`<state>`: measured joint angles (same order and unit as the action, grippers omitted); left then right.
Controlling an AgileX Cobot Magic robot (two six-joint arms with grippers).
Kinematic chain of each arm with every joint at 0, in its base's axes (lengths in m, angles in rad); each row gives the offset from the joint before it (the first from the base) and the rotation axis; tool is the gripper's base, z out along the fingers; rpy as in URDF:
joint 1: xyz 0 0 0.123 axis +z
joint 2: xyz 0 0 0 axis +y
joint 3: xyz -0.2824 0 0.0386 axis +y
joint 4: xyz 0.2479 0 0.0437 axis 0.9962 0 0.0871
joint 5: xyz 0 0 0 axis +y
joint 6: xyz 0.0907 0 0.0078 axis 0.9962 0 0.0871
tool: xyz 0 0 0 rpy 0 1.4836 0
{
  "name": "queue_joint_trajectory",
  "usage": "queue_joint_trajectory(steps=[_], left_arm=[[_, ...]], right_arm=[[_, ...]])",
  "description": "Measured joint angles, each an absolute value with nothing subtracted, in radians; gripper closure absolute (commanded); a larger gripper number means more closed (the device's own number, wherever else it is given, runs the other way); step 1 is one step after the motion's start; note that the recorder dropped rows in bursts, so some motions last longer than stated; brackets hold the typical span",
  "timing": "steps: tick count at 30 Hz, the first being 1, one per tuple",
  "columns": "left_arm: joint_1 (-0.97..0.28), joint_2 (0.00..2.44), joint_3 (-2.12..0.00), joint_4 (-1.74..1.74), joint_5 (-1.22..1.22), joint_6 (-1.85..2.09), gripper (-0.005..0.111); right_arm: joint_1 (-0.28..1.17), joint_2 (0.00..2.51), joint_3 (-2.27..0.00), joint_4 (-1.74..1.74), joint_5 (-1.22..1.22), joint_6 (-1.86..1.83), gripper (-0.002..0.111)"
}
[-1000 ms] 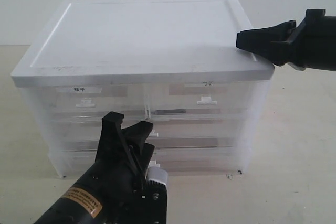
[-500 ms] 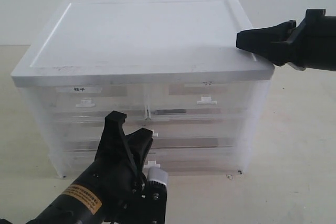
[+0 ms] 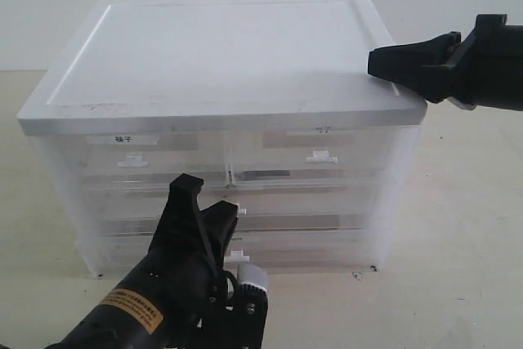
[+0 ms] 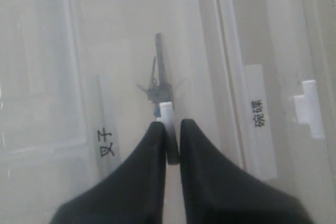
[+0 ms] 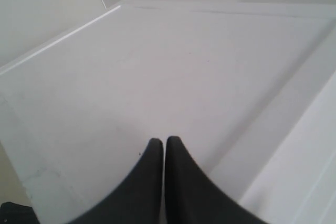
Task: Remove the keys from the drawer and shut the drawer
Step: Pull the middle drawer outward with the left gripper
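Through the translucent front of the drawer (image 4: 131, 51) I see the keys (image 4: 159, 85) as a dim grey bunch just beyond its white tab handle (image 4: 166, 109). My left gripper (image 4: 170, 124) is shut on that handle, beside the label strip (image 4: 106, 142). In the exterior view the left gripper (image 3: 208, 198) sits at the full-width drawer (image 3: 327, 198) under the two half-width ones; the keys show there only as a faint dark strip. The right gripper (image 3: 376, 61) is shut and empty, its tips (image 5: 164, 141) over the cabinet's white top near the right edge.
The clear-plastic drawer cabinet (image 3: 221, 63) stands on a pale table (image 3: 458, 267). Two half-width labelled drawers (image 3: 131, 153) form the top row. Another full-width drawer (image 3: 327, 239) lies below, and a second label (image 4: 258, 114) and handle (image 4: 308, 109) show in the left wrist view.
The left gripper has closed on the handle. The right arm has not moved.
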<state>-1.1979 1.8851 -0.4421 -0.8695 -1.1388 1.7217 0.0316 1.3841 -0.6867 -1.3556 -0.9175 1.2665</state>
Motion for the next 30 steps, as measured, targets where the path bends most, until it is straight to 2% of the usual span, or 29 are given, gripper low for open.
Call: queue_joint_trajectory(steps=[16,30], left_arm=[[-1.383,1.712,-0.44,-1.137,-0.945,1.859,0.102],[-1.394,1.492,-0.438,-1.289,-0.614,1.933,0.102]], right_arm=[[0.032,1.384,-0.687,-1.356,-0.914,1.263,0.109],[0.032,1.384,-0.687,-1.353,-0.914,1.263,0.109]])
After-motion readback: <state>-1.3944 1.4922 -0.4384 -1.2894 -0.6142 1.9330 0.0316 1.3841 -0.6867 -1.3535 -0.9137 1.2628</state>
